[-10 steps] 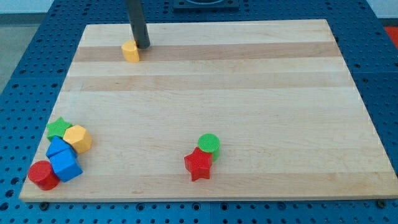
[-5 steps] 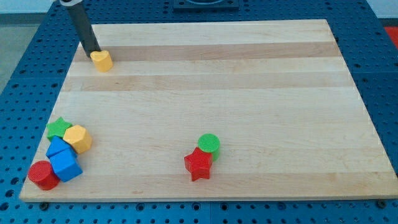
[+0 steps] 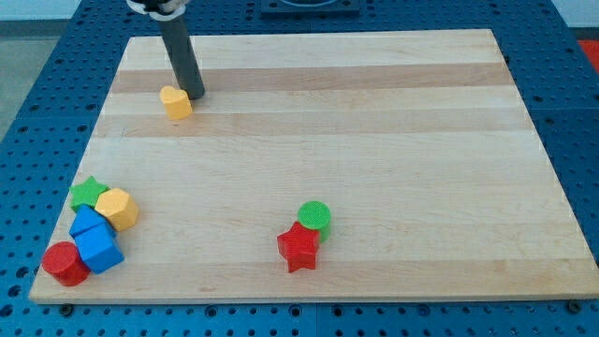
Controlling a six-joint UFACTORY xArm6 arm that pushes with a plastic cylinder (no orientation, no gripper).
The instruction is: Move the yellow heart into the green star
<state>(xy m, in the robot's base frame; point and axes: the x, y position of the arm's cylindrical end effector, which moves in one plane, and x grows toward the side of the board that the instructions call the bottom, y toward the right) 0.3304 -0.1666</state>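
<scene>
The yellow heart (image 3: 175, 102) lies on the wooden board (image 3: 374, 140) near the view's upper left. My tip (image 3: 194, 95) stands just to the heart's right and slightly above it, touching or nearly touching it. The green star (image 3: 89, 193) sits at the view's lower left in a cluster of blocks, well below the heart.
Beside the green star lie a yellow hexagon (image 3: 117, 208), two blue blocks (image 3: 97, 247) (image 3: 86, 223) and a red cylinder (image 3: 65, 263). A green cylinder (image 3: 314, 217) and a red star (image 3: 299, 247) sit at the view's bottom centre.
The yellow heart first slid left, then came back right and down a little. My tip swung from the heart's right to its left, and now stands on its right again.
</scene>
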